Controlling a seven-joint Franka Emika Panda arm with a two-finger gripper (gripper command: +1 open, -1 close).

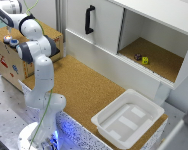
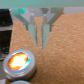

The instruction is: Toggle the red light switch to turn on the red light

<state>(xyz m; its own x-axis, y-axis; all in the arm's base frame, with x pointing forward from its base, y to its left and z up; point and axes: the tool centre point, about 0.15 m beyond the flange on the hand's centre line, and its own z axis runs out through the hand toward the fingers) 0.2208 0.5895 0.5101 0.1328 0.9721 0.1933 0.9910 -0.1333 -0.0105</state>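
The arm [image 1: 39, 75] stood at the exterior view's left of the cork counter [image 1: 84, 85]. Behind the arm sat a wooden box [image 1: 9, 60], with the gripper [image 2: 41, 40] above its top, just beside the switch [image 2: 19, 61]. A tray [image 1: 128, 119] lay on the counter's near right end. Behind the counter stood a cabinet [image 1: 104, 30]; two small objects [image 1: 141, 59] lay in its open compartment.

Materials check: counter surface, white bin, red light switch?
Counter: looks like cork, with a speckled tan, matte grain. White bin: probably plastic, being smooth, thin-walled and slightly translucent. Red light switch: glossy orange-red top, likely plastic, in a silvery rim that could be metal or plastic; the wrist view is too blurred to tell.
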